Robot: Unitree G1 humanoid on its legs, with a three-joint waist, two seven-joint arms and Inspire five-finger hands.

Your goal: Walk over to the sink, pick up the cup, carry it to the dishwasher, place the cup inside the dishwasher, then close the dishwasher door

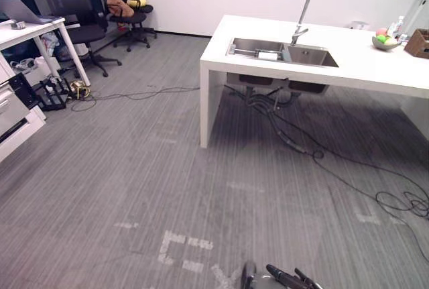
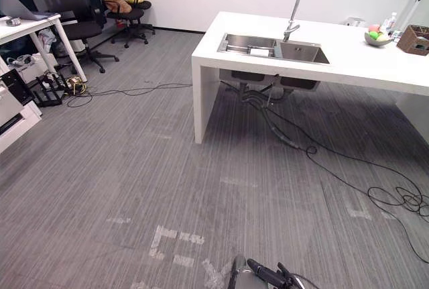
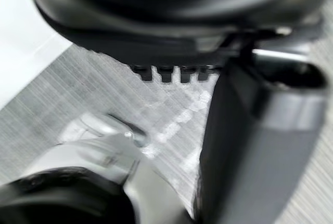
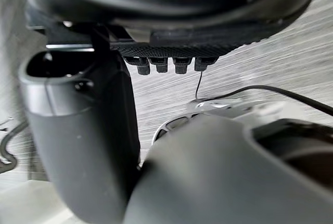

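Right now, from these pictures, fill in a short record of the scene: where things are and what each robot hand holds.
Sink: set in white counter, ahead right
Tap: tall, curved, behind sink
Cup: maybe the small white thing in the sink; too small to tell
Bowl: fruit, counter's right end
Cables: on floor under the counter
Left robot hand: open, empty
Right robot hand: open, empty

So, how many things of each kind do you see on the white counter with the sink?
Faucet: 1
Sink basins, left and right: 2
Bowl with fruit: 1
Brown box: 1
White object in the left basin: 1
Total: 6
A few small items at the far edge are too small to tell.
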